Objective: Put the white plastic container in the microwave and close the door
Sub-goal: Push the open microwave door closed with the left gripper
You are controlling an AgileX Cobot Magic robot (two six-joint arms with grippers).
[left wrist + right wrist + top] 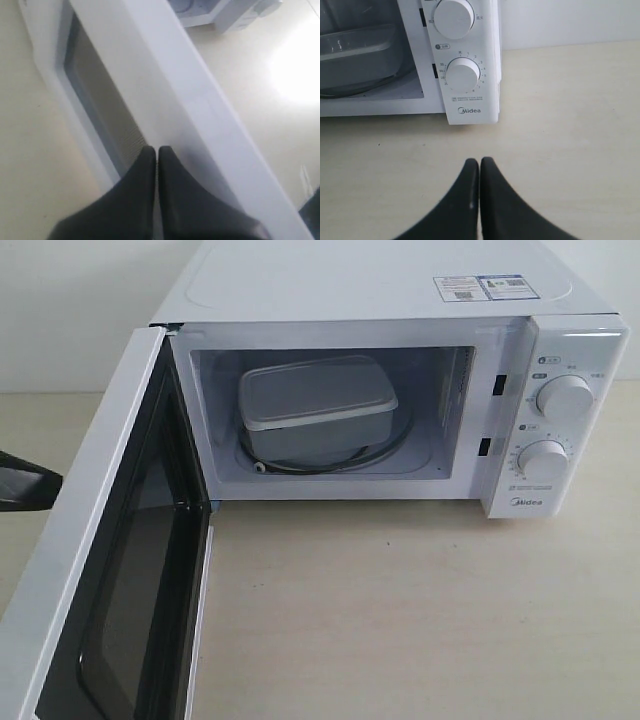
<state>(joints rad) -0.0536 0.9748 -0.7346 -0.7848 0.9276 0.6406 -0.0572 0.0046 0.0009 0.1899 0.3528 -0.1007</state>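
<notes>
The white plastic container (318, 405) sits inside the white microwave (400, 300) on the glass turntable (385, 448). Its door (110, 570) stands swung wide open toward the front left. My left gripper (157, 150) is shut with nothing in it, tips close against the outer face of the door (165, 80) beside its dark window (100, 110). In the exterior view only a dark part of that arm (25, 485) shows at the left edge. Shut and holding nothing, my right gripper (480, 162) hovers over the table in front of the microwave's dials (463, 74).
The pale wooden table (420, 610) stretches in front of the microwave. A white wall stands behind. The open door takes up the front left of the scene.
</notes>
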